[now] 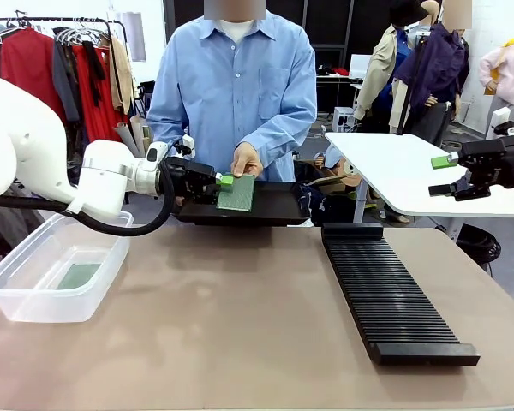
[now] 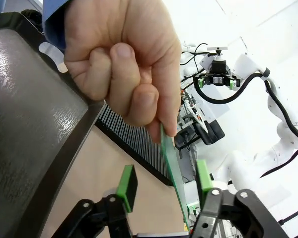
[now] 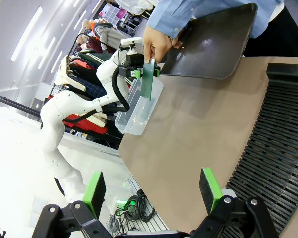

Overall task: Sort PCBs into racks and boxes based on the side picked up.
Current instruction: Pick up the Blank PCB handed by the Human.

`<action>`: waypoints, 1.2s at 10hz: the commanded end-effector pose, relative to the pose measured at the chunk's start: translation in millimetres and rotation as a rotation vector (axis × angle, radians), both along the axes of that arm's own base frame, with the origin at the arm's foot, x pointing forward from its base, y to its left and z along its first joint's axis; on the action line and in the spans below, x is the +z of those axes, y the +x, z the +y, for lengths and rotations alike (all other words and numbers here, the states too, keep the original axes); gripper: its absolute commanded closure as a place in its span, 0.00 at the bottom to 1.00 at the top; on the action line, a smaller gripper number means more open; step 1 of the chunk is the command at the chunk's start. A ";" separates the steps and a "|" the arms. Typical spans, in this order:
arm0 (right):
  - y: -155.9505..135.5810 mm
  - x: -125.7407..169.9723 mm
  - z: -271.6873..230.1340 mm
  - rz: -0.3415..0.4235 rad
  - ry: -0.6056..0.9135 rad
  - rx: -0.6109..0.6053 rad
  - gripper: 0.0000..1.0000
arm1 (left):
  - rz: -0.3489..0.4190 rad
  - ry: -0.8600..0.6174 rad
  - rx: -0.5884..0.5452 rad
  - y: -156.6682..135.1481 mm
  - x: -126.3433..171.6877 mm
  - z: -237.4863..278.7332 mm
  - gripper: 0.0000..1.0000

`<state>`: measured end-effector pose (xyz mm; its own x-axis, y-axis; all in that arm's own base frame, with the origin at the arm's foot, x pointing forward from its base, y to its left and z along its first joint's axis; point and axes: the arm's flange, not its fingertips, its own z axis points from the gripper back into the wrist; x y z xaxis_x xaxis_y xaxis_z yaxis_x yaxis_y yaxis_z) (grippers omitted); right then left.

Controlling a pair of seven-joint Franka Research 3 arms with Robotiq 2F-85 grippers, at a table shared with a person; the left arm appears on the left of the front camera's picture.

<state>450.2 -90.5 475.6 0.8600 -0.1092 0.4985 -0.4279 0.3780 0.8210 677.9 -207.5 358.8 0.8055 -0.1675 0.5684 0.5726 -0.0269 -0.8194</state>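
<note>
Two open hands: left hand astride the PCB in a person's fingers, right hand empty

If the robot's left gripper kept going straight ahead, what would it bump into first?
Probably the person's hand pinching the PCB. The board already stands between the left gripper's open fingers, so the hand comes next.

Dark green PCB, finely dotted, against glossy black tray. Muted green second PCB inside clear tub. Matte black rack, evenly ribbed, on tan-brown worktop. White arms; black left pincer and right pincer, both with bright green pads. Light blue shirt. Red and grey clothes on rail behind.
</note>
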 end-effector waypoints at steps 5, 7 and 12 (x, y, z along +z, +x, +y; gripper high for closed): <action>0.2 2.7 0.1 -0.007 0.007 0.004 0.00 | 0.016 0.017 -0.037 8.3 -0.4 -5.0 1.00; 0.2 2.7 0.1 -0.007 0.007 0.004 0.00 | 0.023 0.020 -0.100 8.7 -0.9 -5.6 1.00; 0.2 2.7 0.1 -0.007 0.007 0.004 0.00 | 0.010 0.007 -0.038 1.8 -3.6 -4.0 1.00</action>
